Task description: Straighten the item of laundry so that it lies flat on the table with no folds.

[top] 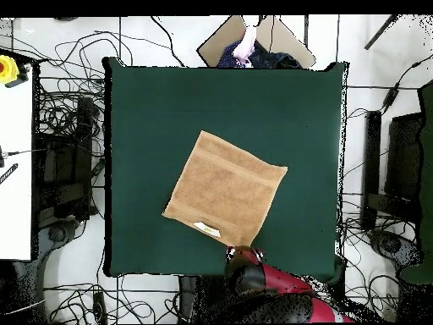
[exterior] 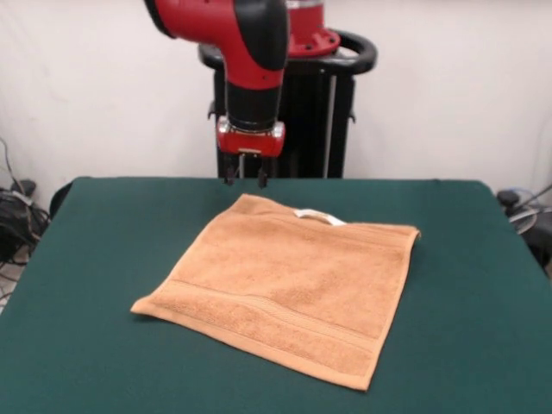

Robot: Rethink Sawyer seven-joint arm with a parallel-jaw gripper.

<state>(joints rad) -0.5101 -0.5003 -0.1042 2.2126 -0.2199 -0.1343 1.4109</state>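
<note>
The gripper (exterior: pixel 247 180) hangs empty with its fingers fully open, raised clear of the cloth. Just below and in front of it the towel (exterior: pixel 285 289) lies spread flat on the table (exterior: pixel 103 250), apparently smooth, so the lifted arm probably keeps out of the way.

A small heap of clothes shows at the overhead view's top edge, just beyond the bench's far side, beside a brown cardboard sheet (top: pixel 228 38). Tangled black cables (top: pixel 63 110) cover the floor around, and a white surface (top: pixel 17 169) carrying a yellow-and-red button (top: pixel 8 68) stands at the left.
</note>
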